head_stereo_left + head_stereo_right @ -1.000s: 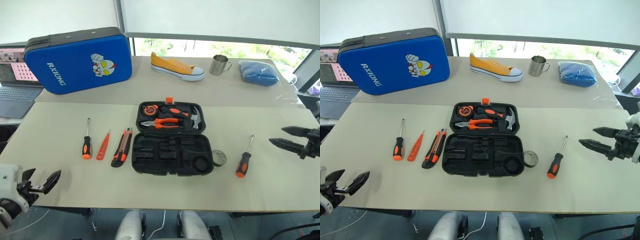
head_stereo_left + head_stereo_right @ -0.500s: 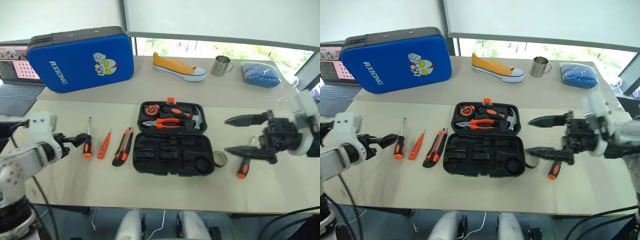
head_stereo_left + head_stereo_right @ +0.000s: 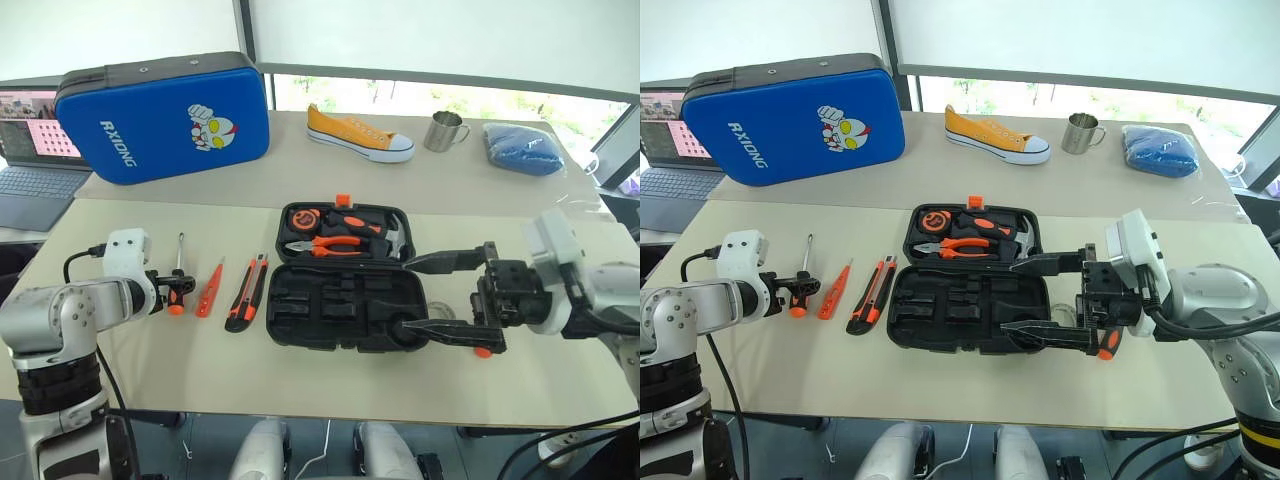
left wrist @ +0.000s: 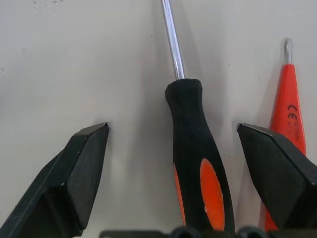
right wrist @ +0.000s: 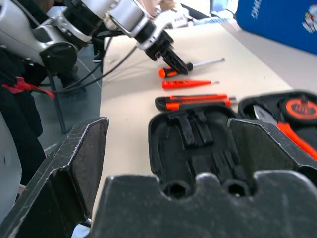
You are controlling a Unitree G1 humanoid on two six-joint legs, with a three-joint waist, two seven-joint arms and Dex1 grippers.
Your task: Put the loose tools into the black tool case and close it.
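Both arms have swung inward: my left pincer (image 4: pixel 173 148) now straddles the left screwdriver (image 3: pixel 175 290), fingers spread, not pinching; my right pincer (image 3: pixel 425 298) hangs spread over the open black tool case (image 3: pixel 345 305). Nothing is packed yet; all loose tools lie on the worktop (image 3: pixel 130 370).

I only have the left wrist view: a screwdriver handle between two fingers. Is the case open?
Observer: Yes, the case lies open, its near half's slots unfilled.
Operator: What's in the far half?
Observer: Orange-handled pliers, a hammer and a tape measure.
Operator: Where's the right gripper?
Observer: The right gripper hovers open at the case's right end, above the other screwdriver.
Operator: Anything loose beyond my orange pen?
Observer: A utility knife, between the pen and the case.
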